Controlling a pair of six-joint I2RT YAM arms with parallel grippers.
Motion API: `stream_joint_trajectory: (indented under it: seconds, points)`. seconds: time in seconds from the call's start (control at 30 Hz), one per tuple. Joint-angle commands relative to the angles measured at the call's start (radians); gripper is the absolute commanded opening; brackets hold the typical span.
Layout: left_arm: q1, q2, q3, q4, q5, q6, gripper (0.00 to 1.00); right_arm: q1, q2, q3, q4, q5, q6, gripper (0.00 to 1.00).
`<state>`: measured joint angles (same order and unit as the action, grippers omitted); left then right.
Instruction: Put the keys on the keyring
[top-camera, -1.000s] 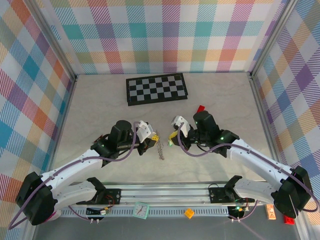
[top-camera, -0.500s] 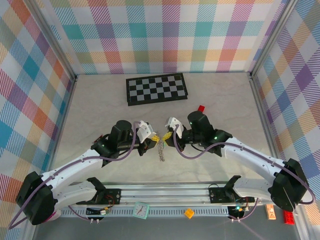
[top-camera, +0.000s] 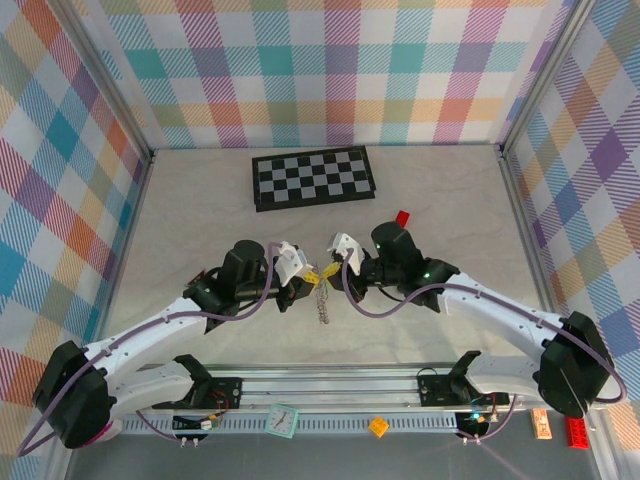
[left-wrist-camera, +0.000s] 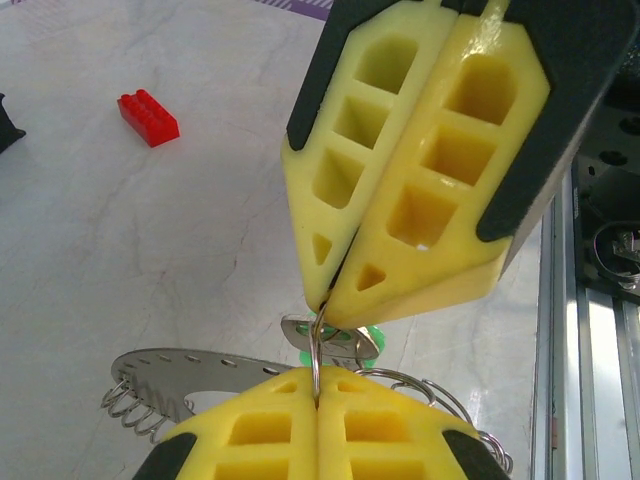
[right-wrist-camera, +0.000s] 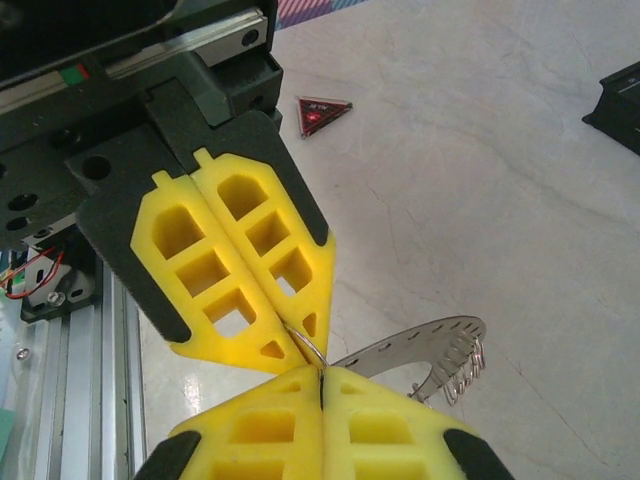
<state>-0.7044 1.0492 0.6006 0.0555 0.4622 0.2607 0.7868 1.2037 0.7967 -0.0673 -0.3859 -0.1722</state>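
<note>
The keyring (left-wrist-camera: 190, 372) is held at mid-table by one rim loop, pinched in the clenched left gripper (left-wrist-camera: 318, 405). The green-headed key (left-wrist-camera: 342, 340) sits against that loop, just under the right gripper (left-wrist-camera: 324, 300), which is clamped shut and seemingly gripping it. The wire runs straight between the meeting tips, and the right arm is nearer the key.

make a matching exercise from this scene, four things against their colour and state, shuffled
Things: 1 chequered board; 2 red block; 3 keyring; 4 left gripper
Colour and state: a yellow, shut on thin wire; b black and white, lying flat; c red, alone on the table; d grey metal, wire loops round its rim
Pairs: 1-b; 2-c; 3-d; 4-a
</note>
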Motion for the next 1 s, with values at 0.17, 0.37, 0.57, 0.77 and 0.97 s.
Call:
stream_joint_trajectory:
  seconds: [0.17,0.37,0.57,0.77,0.97]
  points:
    - [0.005,0.003,0.033,0.038,0.038,-0.003,0.00,0.007,0.017,0.044,0.026,0.091,0.035,0.00]
    - [0.002,0.002,0.023,0.041,0.022,0.023,0.00,0.007,0.019,0.057,-0.013,0.163,0.126,0.00]
    - [-0.005,-0.014,-0.002,0.067,-0.003,0.060,0.00,0.006,0.022,0.056,-0.039,0.172,0.216,0.00]
    - [-0.007,-0.034,-0.040,0.143,-0.008,0.063,0.00,0.006,0.039,0.059,-0.063,0.143,0.257,0.00]
    - [-0.007,-0.056,-0.083,0.231,-0.011,0.064,0.00,0.003,0.062,0.050,-0.062,0.108,0.279,0.07]
